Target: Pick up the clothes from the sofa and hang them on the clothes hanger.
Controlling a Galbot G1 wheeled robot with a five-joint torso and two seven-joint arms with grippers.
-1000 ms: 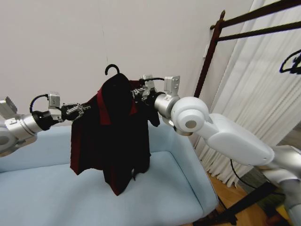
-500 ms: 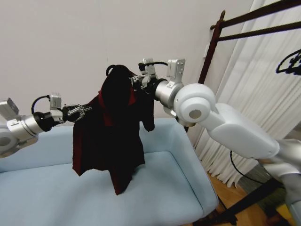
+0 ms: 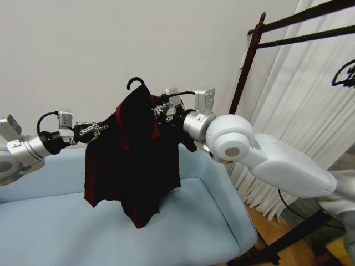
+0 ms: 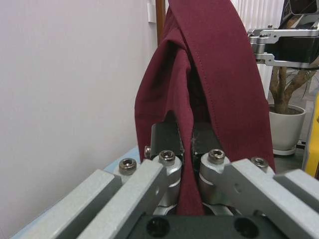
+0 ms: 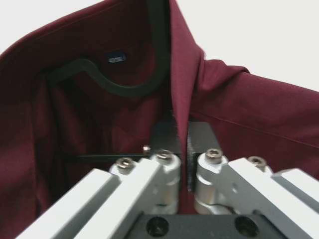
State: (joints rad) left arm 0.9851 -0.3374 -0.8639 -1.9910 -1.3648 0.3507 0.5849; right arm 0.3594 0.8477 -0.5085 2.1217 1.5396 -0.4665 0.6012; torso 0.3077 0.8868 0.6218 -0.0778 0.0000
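Here, both grippers are clamped on a dark red shirt (image 3: 133, 166), which hangs in the air above a pale blue sofa (image 3: 55, 233). The left gripper (image 4: 187, 142) has its jaws pressed tight on a fold of cloth at the shirt's left edge, and its arm reaches in level from the left. The right gripper (image 5: 182, 144) pinches fabric near the collar, just beside a black hanger (image 5: 127, 89) that sits inside the shirt. The right arm bends across from the right, elbow forward. A dark wooden clothes rack (image 3: 247, 61) stands to the right, beside a white curtain (image 3: 299, 122) and apart from the shirt.
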